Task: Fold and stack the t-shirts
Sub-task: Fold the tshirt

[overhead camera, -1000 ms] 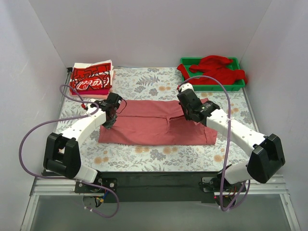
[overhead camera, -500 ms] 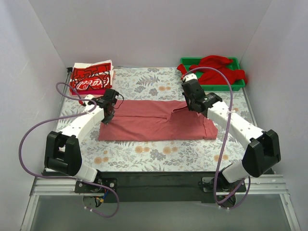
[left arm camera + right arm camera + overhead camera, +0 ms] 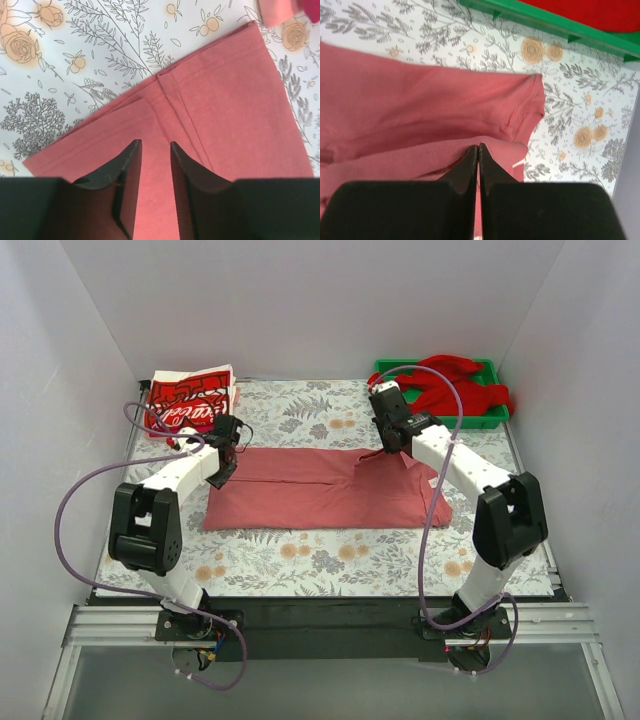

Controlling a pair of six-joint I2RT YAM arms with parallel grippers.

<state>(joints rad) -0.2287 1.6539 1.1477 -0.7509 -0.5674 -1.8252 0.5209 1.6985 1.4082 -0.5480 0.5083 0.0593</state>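
- The plain salmon-pink cloth t-shirt [image 3: 320, 495] lies spread as a long band across the middle of the flower-printed table cover [image 3: 330, 555], between my two arms.
- My left gripper [image 3: 153, 145] sits over the shirt's left end, next to a stitched hem. Its fingers are slightly apart, with pink cloth showing in the gap.
- My right gripper [image 3: 478, 147] has its fingers pressed together on a raised fold of the same shirt, near the right sleeve.
- The folded red-and-white printed tees [image 3: 190, 400] are stacked at the far-left corner.
- The crumpled bright red tee [image 3: 455, 385] is heaped in the green plastic tray [image 3: 450, 421] at the far right.
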